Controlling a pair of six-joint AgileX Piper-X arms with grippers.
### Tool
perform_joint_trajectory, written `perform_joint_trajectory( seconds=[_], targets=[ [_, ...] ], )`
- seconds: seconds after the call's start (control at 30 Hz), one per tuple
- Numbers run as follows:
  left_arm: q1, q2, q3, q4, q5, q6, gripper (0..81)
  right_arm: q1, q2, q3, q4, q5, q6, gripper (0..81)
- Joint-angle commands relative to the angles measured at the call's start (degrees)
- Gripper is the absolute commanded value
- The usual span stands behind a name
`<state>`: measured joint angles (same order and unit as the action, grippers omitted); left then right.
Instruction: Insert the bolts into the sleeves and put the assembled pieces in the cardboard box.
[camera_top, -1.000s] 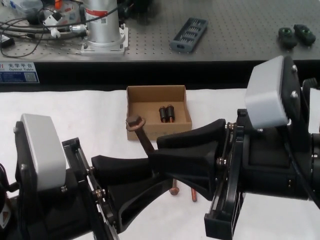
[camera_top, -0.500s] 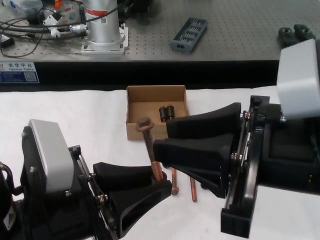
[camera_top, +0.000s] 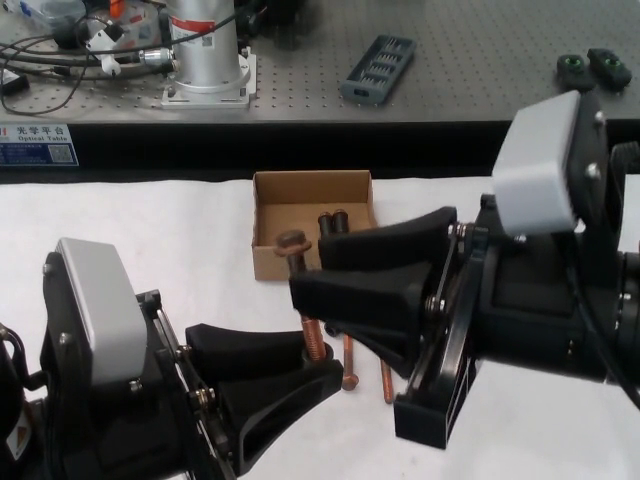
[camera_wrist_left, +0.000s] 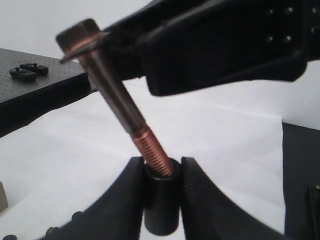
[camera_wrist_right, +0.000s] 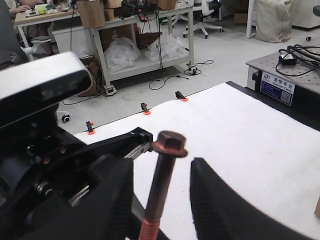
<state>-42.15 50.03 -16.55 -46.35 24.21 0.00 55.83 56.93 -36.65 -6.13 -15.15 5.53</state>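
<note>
A copper bolt (camera_top: 303, 295) stands tilted with its threaded tip in a black sleeve (camera_wrist_left: 161, 205). My left gripper (camera_wrist_left: 161, 175) is shut on that sleeve at the near left of the bench (camera_top: 300, 362). My right gripper (camera_wrist_right: 159, 167) is open, one finger on each side of the bolt's upper shaft (camera_wrist_right: 162, 180) with a gap to both; from behind it reaches in from the right (camera_top: 310, 272). The cardboard box (camera_top: 312, 183) lies beyond on the white cloth with two assembled pieces (camera_top: 333, 222) inside. Two loose bolts (camera_top: 349, 365) lie under the right gripper.
Behind the white cloth runs the dark edge of a perforated table carrying a metal post (camera_top: 205, 55), cables, a black rack (camera_top: 378, 66) and two small black parts (camera_top: 592, 68). The left arm's camera housing (camera_wrist_right: 40, 85) sits close to the right gripper.
The bolt has gone from leaning left to a slighter left lean in the sleeve. The right gripper pulled back to the right, then came back left around the bolt's upper part.
</note>
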Motion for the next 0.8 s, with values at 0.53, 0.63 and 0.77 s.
perform_joint_trajectory(
  seconds=[0.53,0.63,0.77],
  targets=[
    [0.2,-0.5,-0.8,-1.2,0.5,0.5,0.7,-0.4,1.9,-0.4,-1.6,-1.3,2.4,29.5],
    [0.2,-0.5,-0.8,-1.2,0.5,0.5,0.7,-0.4,1.9,-0.4,-1.6,-1.5,2.2,29.5],
    [0.2,-0.5,-0.8,-1.6,1.4,0.5,0.7,-0.4,1.9,-0.4,-1.6,-2.2,2.3,23.5]
  ],
)
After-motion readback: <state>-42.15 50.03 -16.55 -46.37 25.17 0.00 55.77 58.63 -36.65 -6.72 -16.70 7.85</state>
